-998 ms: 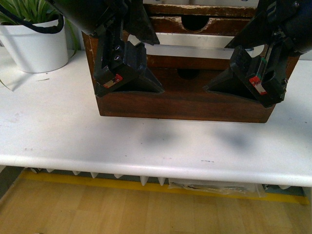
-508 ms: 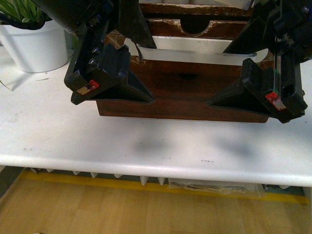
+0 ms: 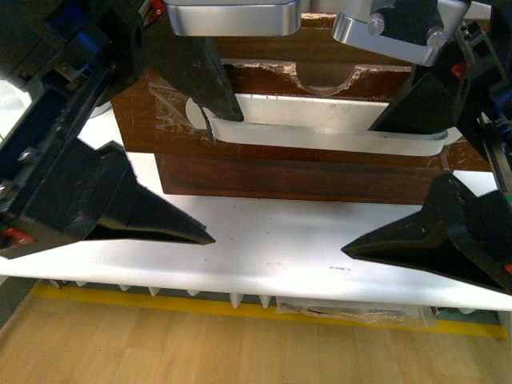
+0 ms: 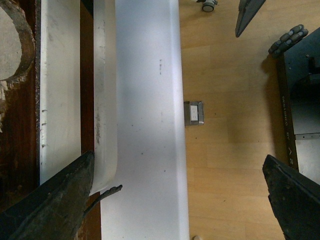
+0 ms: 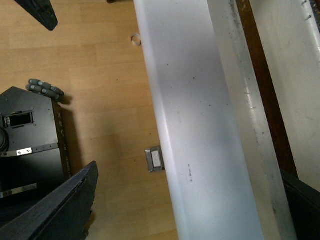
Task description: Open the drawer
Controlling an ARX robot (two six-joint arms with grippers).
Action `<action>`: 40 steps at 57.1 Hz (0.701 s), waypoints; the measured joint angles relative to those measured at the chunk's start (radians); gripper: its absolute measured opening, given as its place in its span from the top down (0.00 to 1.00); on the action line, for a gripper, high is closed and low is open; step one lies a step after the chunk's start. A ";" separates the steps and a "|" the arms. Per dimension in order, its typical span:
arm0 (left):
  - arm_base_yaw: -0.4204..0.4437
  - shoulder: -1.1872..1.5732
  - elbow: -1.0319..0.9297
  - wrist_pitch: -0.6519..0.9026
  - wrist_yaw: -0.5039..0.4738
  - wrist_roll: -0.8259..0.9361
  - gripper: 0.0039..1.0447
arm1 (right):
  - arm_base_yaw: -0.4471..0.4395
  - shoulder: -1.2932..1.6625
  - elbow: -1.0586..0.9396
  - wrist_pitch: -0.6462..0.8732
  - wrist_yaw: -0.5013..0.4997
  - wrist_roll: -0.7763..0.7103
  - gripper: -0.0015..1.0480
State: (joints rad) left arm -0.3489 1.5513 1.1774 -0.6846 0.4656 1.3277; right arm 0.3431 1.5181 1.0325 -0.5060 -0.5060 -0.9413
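The drawer (image 3: 264, 88) is dark brown, with a half-round notch (image 3: 324, 76) in its chipped top edge and a long white handle (image 3: 320, 128) across its front. It stands out over a plain dark front (image 3: 296, 180) below it. My left gripper (image 3: 226, 178) is open; its upper finger lies over the handle's left end and its lower finger over the table. My right gripper (image 3: 358, 189) is open too, upper finger by the handle's right part. In the left wrist view the handle (image 4: 105, 100) runs beside one finger. It also shows in the right wrist view (image 5: 240, 100).
The white table (image 3: 272, 240) carries the cabinet; its front edge runs below my fingers. A wood floor with a yellow line (image 3: 240, 308) lies beyond. A floor socket (image 4: 194, 113) and the black robot base (image 4: 300, 100) show in the left wrist view.
Both grippers have drawn back toward the camera, spreading lower and wider in view. The drawer front with its white handle now looks larger and nearer, covering the top of the plain front.
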 joint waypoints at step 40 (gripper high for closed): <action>0.046 -0.276 -0.261 0.506 0.048 -0.336 0.06 | -0.085 -0.289 -0.222 0.356 0.073 0.229 0.09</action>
State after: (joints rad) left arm -0.3027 1.2755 0.9169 -0.1787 0.5140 0.9916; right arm 0.2581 1.2289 0.8101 -0.1497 -0.4332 -0.7120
